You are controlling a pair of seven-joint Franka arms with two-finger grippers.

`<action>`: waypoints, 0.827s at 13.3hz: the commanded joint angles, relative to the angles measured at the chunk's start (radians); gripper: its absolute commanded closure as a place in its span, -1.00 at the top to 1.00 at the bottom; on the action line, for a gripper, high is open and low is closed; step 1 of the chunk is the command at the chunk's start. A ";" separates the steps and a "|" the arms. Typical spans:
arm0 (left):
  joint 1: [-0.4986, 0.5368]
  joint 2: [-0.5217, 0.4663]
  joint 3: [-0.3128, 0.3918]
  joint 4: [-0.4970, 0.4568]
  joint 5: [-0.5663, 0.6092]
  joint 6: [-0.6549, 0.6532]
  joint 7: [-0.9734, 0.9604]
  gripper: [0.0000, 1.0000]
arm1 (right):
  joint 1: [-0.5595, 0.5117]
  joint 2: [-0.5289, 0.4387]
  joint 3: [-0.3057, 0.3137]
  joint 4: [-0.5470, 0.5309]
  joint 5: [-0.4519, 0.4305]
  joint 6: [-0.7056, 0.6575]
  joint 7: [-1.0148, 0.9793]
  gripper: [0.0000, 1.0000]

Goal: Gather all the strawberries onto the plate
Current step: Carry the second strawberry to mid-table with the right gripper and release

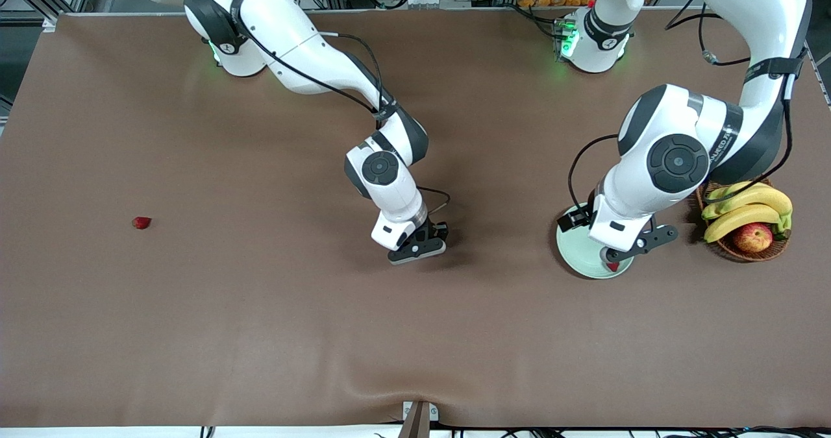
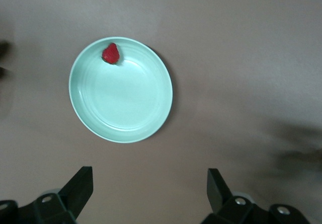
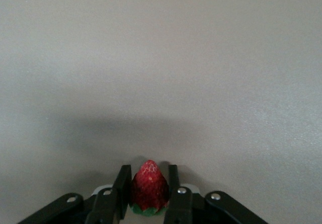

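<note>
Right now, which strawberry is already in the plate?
The strawberry lying at the plate's rim, under the open left gripper. One sits between the right gripper's fingers; another lies bare toward the right arm's end of the table.

My right gripper (image 1: 419, 248) is low over the table middle, toward the right arm's end from the plate (image 1: 574, 256), fingers pinching a strawberry (image 3: 149, 188). My left gripper (image 1: 633, 246) hangs above the plate, fingers spread wide.

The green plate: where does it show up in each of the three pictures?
Front view: the plate lies under the left hand, beside the fruit basket, half covered by the arm.
Left wrist view: the plate shows whole, beyond the open fingers.
Right wrist view: not in it.
Shared landmark: the strawberry on the plate.
</note>
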 commanded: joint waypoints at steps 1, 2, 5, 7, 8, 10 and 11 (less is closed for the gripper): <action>-0.009 0.002 -0.007 0.003 -0.037 -0.017 -0.029 1.00 | 0.009 0.019 -0.016 0.039 -0.008 -0.007 0.030 1.00; -0.024 0.003 -0.007 0.003 -0.037 -0.017 -0.044 1.00 | 0.009 0.007 -0.030 0.037 -0.013 -0.008 0.033 1.00; -0.066 0.022 -0.005 0.012 -0.031 -0.011 -0.113 1.00 | 0.000 -0.056 -0.085 0.014 -0.026 -0.031 0.024 1.00; -0.072 0.041 -0.007 0.014 -0.032 0.003 -0.115 1.00 | -0.013 -0.105 -0.149 -0.004 -0.027 -0.047 0.022 1.00; -0.078 0.046 -0.007 0.014 -0.034 0.024 -0.116 1.00 | -0.013 -0.119 -0.195 -0.010 -0.027 -0.048 0.021 1.00; -0.093 0.057 -0.005 0.014 -0.034 0.081 -0.127 1.00 | -0.023 -0.146 -0.267 -0.017 -0.025 -0.082 0.006 1.00; -0.095 0.069 -0.005 0.014 -0.032 0.098 -0.138 1.00 | -0.045 -0.169 -0.287 -0.018 -0.025 -0.135 -0.040 1.00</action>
